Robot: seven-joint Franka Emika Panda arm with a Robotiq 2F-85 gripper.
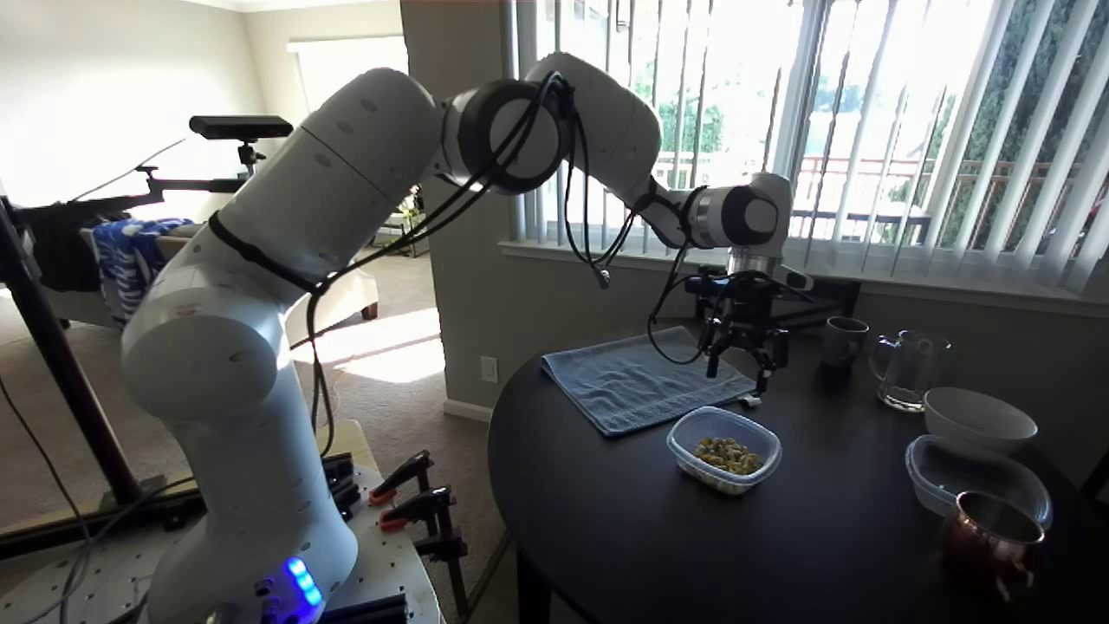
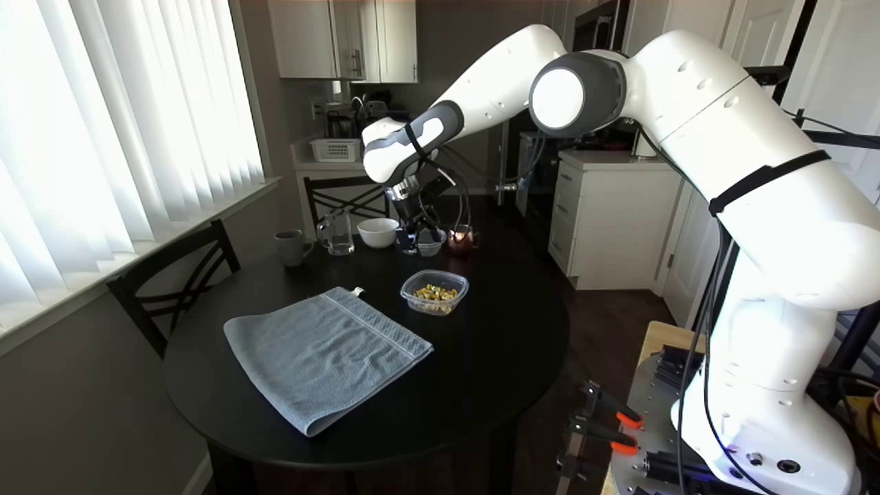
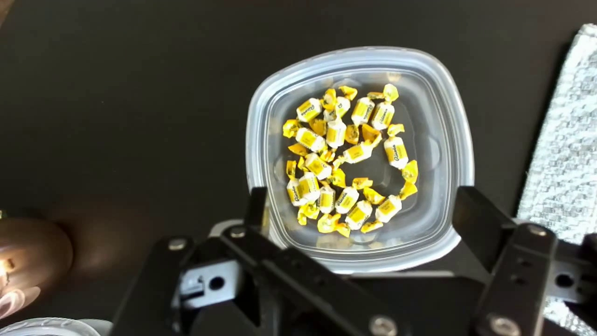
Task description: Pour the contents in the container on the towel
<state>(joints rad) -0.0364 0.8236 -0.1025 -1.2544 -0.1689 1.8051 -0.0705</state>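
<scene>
The container is a translucent squarish tub with rounded corners, upright on the dark round table. The contents are yellow and white wrapped candies lying in it. The towel, a folded blue-grey cloth, lies flat beside the tub. Its edge shows at the right of the wrist view. My gripper is open and empty, pointing down above the tub. In the wrist view its fingers overlap the tub's lower corners. It appears apart from the rim.
A copper mug, a second clear tub, a white bowl, a glass mug and a grey mug stand on the table. A chair is by the window.
</scene>
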